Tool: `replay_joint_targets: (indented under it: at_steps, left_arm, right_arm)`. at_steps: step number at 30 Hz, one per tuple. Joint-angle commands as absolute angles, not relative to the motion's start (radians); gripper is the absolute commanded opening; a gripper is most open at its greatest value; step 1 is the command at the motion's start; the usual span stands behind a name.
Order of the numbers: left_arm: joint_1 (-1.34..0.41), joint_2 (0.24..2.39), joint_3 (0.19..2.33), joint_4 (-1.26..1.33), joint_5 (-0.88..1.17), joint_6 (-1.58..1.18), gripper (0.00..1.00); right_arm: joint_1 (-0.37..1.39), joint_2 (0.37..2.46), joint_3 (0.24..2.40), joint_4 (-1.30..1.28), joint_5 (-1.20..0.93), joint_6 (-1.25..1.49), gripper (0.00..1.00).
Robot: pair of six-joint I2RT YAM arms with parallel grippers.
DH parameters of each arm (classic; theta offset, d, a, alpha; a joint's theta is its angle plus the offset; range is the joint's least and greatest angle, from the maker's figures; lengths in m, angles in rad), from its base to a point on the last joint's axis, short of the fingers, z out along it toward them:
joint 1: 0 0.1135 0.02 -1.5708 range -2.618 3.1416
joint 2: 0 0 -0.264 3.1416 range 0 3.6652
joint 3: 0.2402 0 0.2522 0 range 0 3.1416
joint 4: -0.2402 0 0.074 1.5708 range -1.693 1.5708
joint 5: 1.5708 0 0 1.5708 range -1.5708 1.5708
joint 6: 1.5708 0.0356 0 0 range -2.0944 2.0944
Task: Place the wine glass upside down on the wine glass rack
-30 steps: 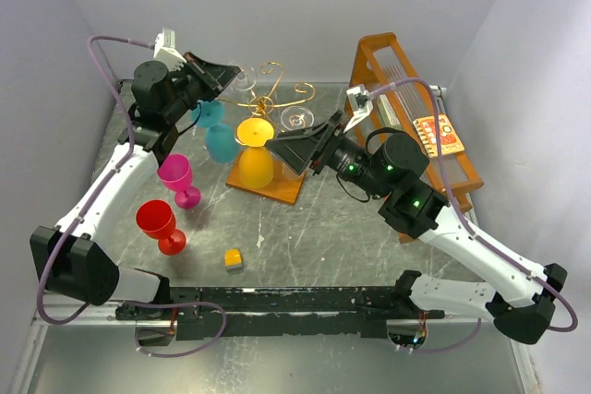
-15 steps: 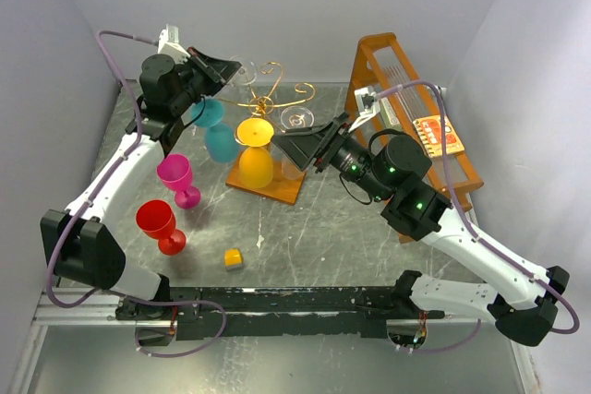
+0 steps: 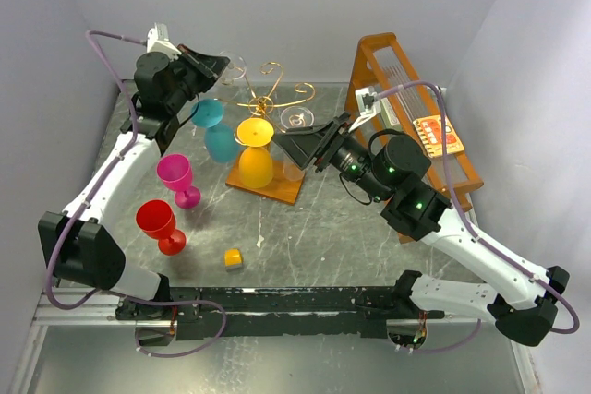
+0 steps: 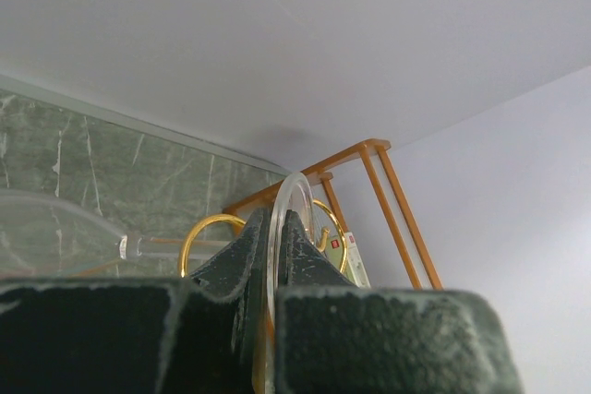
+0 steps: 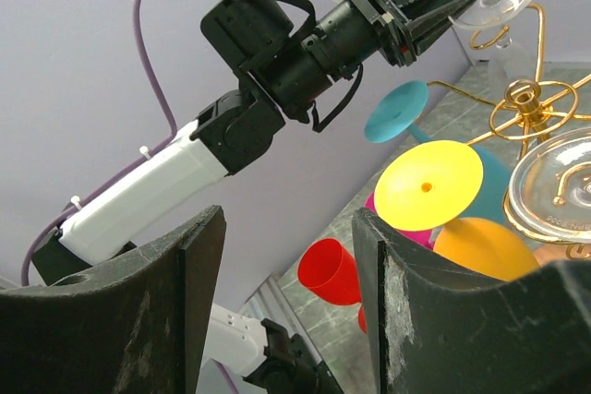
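In the left wrist view the left gripper [image 4: 275, 220] leaves only the upper rim of the wine glass [image 4: 297, 193] foot showing; the bowl, at 9 o'clock, is blurred and cut by the edge. Its fingers [image 4: 235, 260] hide the lower wine glass rack [image 4: 205, 221] and slatted frame [image 4: 369, 145]. In the right wrist view a second clear glass [image 5: 559, 186] at 3 o'clock runs off the edge. From above, the rack's base [image 3: 282, 193] is partly covered.
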State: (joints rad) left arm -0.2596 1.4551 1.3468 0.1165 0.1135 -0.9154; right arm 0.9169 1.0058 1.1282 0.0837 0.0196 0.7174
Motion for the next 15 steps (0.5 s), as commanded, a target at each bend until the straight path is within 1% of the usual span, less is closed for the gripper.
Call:
replay_joint_targets:
  at_steps: [1, 4, 9, 15]
  left_arm:
    - [-0.253, 1.427, 1.403, 0.116, 0.11, -0.898, 0.07]
    - [-0.251, 1.412, 1.4, 0.097, 0.091, -0.881, 0.07]
    - [-0.252, 1.428, 1.49, -0.022, 0.087, -0.82, 0.07]
    - [-0.25, 1.414, 1.474, -0.06, 0.093, -0.81, 0.07]
  right_arm:
    - [0.912, 1.001, 1.123, 0.091, 0.032, 0.711, 0.57]
    - [0.912, 0.999, 1.121, 0.092, 0.03, 0.713, 0.57]
    - [0.912, 0.996, 1.109, 0.104, 0.035, 0.715, 0.57]
    - [0.912, 1.011, 1.113, 0.111, 0.022, 0.721, 0.57]
